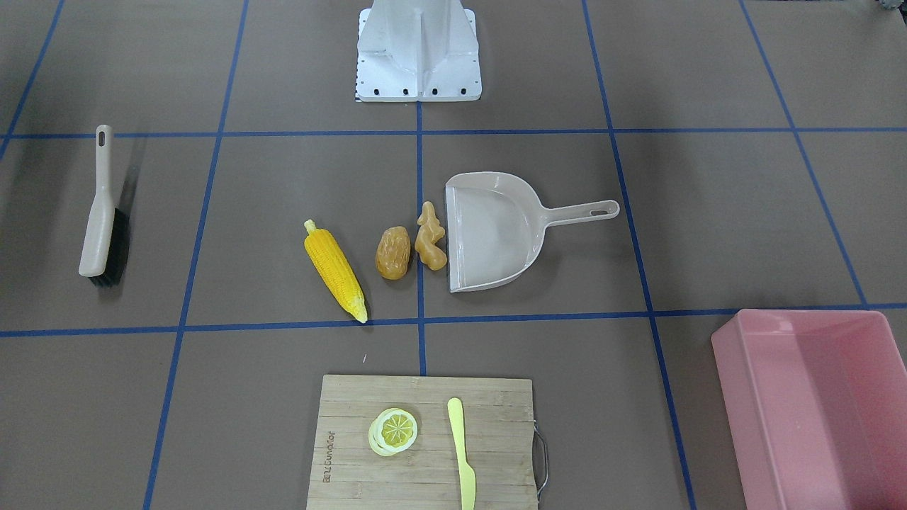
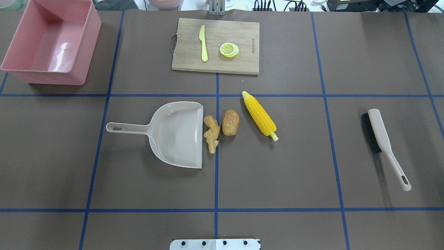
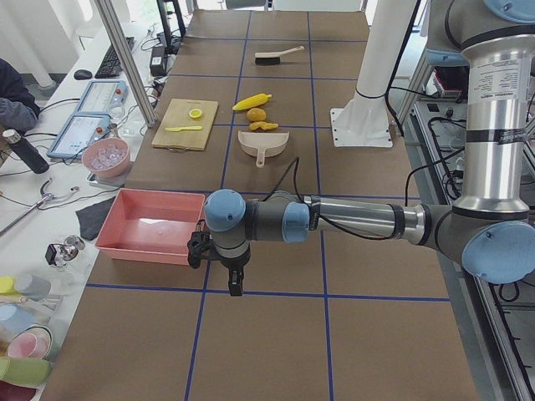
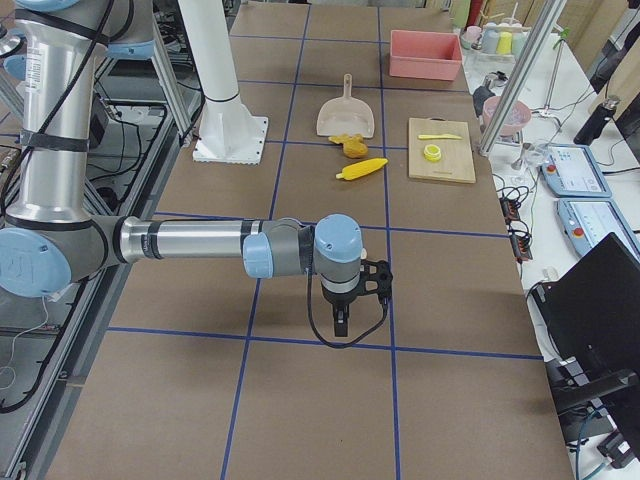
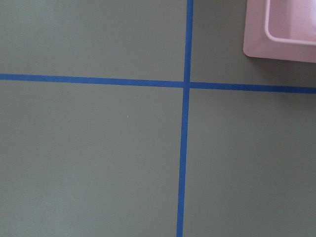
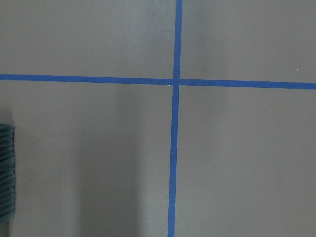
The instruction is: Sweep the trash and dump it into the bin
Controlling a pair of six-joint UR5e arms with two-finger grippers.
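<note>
The left gripper (image 3: 236,282) hangs from its wrist over the bare brown surface (image 2: 277,173), pointing down. It shows only in the side view, so I cannot tell whether its fingers are spread or pressed together. Its wrist camera looks down on a crossing of blue tape lines, with a corner of the pink bin (image 5: 276,44) at 1 o'clock.

The right gripper (image 4: 340,320) hangs the same way at the other end of the surface. Its fingers cannot be judged either. Its wrist camera shows another tape crossing, and dark bristles of the brush (image 6: 6,168) at 8 o'clock.

In the overhead view the beige dustpan (image 2: 173,135) lies near the middle, its mouth toward 3 o'clock and its handle toward 9 o'clock. The ginger root (image 2: 211,133) lies right at the lip of the mouth. The potato-like lump (image 2: 230,122) sits just beside the ginger root at 3 o'clock. The corn cob (image 2: 260,115) lies farther on toward 3 o'clock, slanted from 11 to 5 o'clock.

The pink bin stands well apart from the dustpan at 10 o'clock, in the far left corner. The brush lies well apart from the corn cob at 3 o'clock. At 12 o'clock a wooden cutting board (image 2: 187,59) carries a lemon slice (image 2: 229,49) and a yellow knife (image 2: 203,48).
</note>
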